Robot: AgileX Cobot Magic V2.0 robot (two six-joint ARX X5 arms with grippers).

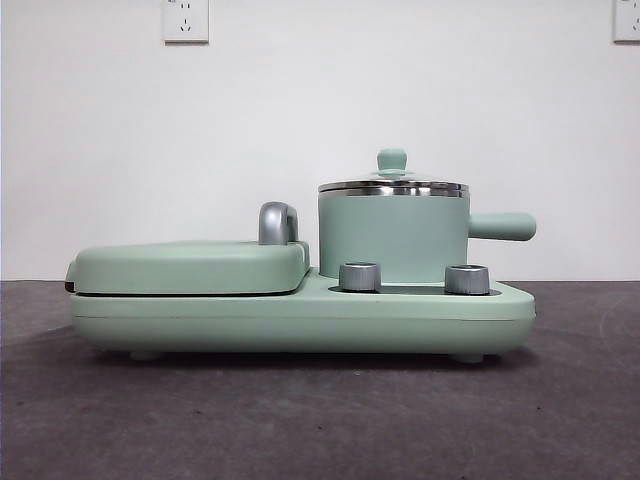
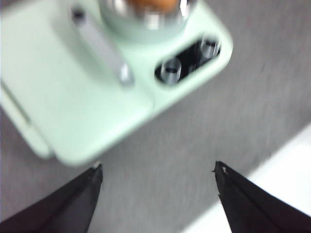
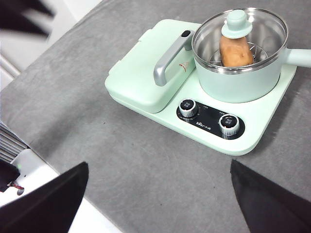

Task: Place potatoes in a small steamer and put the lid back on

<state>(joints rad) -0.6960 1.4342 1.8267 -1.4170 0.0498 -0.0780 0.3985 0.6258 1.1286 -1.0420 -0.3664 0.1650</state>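
The small steamer (image 1: 392,236) is a mint-green pot with a stubby side handle (image 1: 502,226), standing on the right of a mint-green cooker base (image 1: 300,318). The lid (image 1: 392,187), clear glass with a steel rim and green knob, sits on the small steamer (image 3: 238,83). Through the lid (image 3: 265,29) the orange-brown potato (image 3: 235,52) shows upright inside. My right gripper (image 3: 159,165) hangs open above the grey table, in front of the cooker. My left gripper (image 2: 157,167) is open too, above the table off a corner of the base; its view is blurred, and the potato (image 2: 150,3) just shows.
A flat mint-green griddle cover (image 1: 190,266) with a chrome handle (image 1: 278,222) fills the base's left half. Two steel knobs (image 1: 360,277) (image 1: 467,279) sit in front of the pot. A white table edge (image 3: 34,174) lies near the right gripper. A dark blurred arm (image 3: 22,17) shows at a corner.
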